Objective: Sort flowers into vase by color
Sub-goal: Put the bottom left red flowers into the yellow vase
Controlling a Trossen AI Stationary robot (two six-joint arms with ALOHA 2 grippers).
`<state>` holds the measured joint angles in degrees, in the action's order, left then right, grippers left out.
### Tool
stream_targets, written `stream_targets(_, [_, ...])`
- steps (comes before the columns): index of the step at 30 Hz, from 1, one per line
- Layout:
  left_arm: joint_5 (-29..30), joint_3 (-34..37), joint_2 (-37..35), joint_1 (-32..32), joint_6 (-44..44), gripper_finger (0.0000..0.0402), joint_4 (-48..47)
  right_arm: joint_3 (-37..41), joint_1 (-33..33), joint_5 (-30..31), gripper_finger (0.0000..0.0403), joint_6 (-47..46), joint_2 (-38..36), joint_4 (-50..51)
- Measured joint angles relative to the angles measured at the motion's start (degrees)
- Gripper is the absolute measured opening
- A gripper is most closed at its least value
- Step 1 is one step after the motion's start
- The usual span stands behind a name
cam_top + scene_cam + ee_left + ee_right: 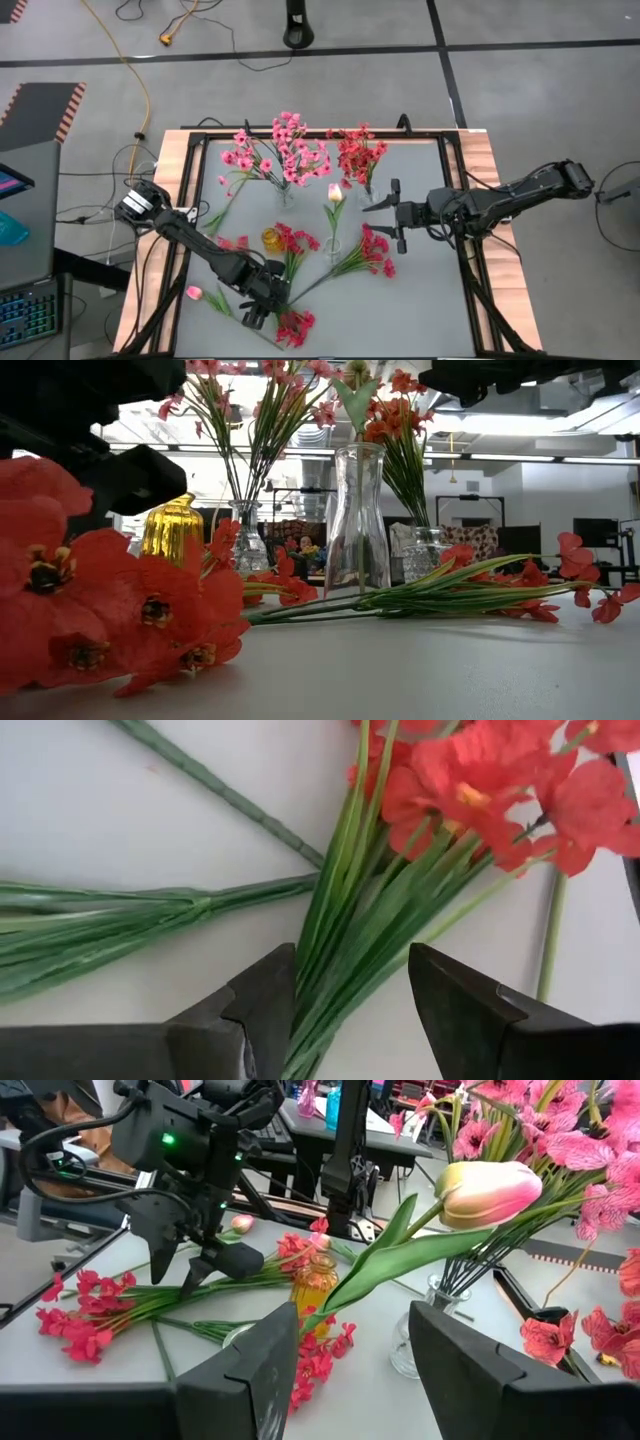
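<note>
We count three glass vases and one yellow bottle. Our left gripper straddles a red sprig's stems, jaws wide, unclosed; our right gripper hangs wide, empty.

Even overhead light, soft shadows; near red flowers blurred, background window glare.

1. Pink flowers stand upright as a bunch in a clear vase at the table's far left of centre.
2. Red flowers stand in a second clear vase just right of the pink bunch.
3. A pale pink tulip stands alone in a tall clear vase at mid-table.
4. One red sprig lies flat, right of the tulip's vase, stem pointing toward the near left.
5. Another red sprig lies beside a small yellow vase.
6. A red sprig lies at the near edge, its green stems between open dark fingers.
7. A pink bud lies at the near left.
</note>
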<state>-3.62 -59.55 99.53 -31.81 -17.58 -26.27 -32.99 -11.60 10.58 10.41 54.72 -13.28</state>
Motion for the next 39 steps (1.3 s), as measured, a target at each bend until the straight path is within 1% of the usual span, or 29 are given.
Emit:
stream_targets(3, [0.0,0.0,0.1,0.0,0.4,0.0183,0.1,0.0,0.0,0.0,0.0218,0.0,0.0,0.0])
stream_targets(8, [-0.9,0.0,2.2,-0.1,3.4,0.0183,0.5,0.0,0.0,0.0,0.0218,0.1,0.0,0.0])
stream_targets(14, [0.3,0.1,2.8,0.1,3.2,0.0179,0.6,0.0,0.0,0.0,0.0218,0.1,0.0,0.2])
stream_targets(16, [1.1,0.1,2.8,0.1,3.0,0.0166,0.6,0.0,0.0,0.0,0.0218,0.1,0.0,0.2])
stream_targets(18, [1.4,0.1,2.8,0.1,3.0,0.0143,0.6,0.0,0.0,0.0,0.0218,0.1,0.0,0.2])
stream_targets(21, [1.4,0.1,2.7,0.1,2.9,0.0097,0.5,0.0,0.0,0.0,0.0218,0.1,0.0,0.2])
stream_targets(26, [2.8,0.1,2.4,0.1,0.1,0.0015,0.5,0.0,0.0,0.0,0.0218,0.1,0.0,0.2])
stream_targets(27, [3.2,0.1,2.3,0.1,-0.6,0.0009,0.4,0.0,0.0,0.0,0.0218,0.1,0.0,0.2])
stream_targets(35, [6.1,-0.4,0.4,0.1,-0.8,0.0003,-0.2,0.0,0.0,0.0,0.0218,0.1,0.0,0.2])
stream_targets(39, [9.4,-0.9,-2.4,-0.1,-1.1,0.0002,-0.1,0.0,0.0,0.0,0.0218,0.1,0.0,0.2])
